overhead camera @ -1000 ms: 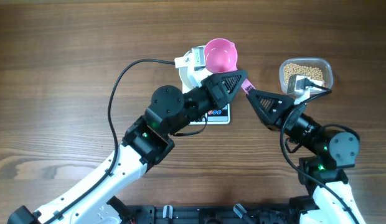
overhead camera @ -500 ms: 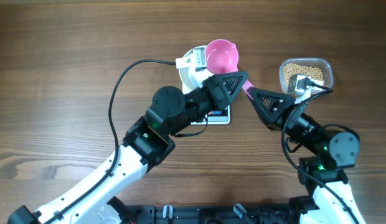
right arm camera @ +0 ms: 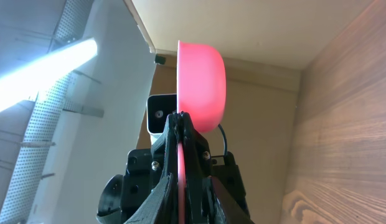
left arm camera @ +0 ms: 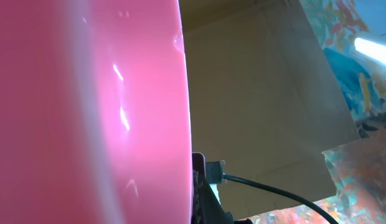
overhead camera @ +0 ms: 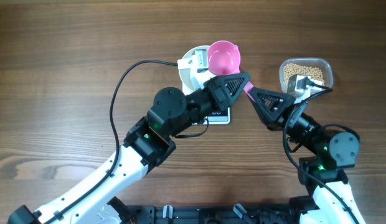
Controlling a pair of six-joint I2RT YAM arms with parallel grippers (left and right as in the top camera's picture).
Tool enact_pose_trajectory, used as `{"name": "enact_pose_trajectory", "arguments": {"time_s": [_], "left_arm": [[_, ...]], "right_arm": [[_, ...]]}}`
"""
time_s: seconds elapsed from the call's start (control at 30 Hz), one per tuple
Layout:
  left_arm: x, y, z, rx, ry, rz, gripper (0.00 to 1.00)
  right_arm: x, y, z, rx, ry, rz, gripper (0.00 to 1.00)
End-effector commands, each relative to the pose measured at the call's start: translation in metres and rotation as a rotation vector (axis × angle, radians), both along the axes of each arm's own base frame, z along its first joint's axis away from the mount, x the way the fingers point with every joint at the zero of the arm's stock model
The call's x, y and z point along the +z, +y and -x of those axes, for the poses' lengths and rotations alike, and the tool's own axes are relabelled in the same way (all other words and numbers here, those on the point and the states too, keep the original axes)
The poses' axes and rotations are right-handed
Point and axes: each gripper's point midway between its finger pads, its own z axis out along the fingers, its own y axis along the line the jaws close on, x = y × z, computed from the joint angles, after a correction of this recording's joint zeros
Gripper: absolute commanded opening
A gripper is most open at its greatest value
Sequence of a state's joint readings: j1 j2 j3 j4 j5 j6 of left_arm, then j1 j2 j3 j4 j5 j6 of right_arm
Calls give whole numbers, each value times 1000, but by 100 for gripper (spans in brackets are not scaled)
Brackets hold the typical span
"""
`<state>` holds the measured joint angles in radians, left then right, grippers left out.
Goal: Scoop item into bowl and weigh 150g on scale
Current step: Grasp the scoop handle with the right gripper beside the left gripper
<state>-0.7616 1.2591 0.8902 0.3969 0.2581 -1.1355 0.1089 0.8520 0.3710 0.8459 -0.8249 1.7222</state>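
The left gripper [overhead camera: 241,79] is closed on the handle of the pink scoop [overhead camera: 224,57], whose cup is above the far right edge of the white bowl [overhead camera: 190,73]. The handle's free end reaches the tip of the right gripper [overhead camera: 255,94], whose fingers stand narrow, but a firm clamp cannot be confirmed. The beans [overhead camera: 305,70] lie in the clear tub [overhead camera: 327,70] behind the right gripper. Only the button edge of the scale [overhead camera: 219,116] shows under the left arm, so contact between bowl and scale cannot be confirmed.
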Motion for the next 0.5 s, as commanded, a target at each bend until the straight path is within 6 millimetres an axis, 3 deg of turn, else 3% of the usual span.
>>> {"name": "enact_pose_trajectory", "arguments": {"time_s": [0.0,0.47], "left_arm": [[1,-4,2,1,-4,-1,4],[1,-2,-2,24,-4,0,4]], "right_arm": [[7,-2,-3,-19,-8,-16,17],[8,-2,-2,-10,6,-30,14]]}}
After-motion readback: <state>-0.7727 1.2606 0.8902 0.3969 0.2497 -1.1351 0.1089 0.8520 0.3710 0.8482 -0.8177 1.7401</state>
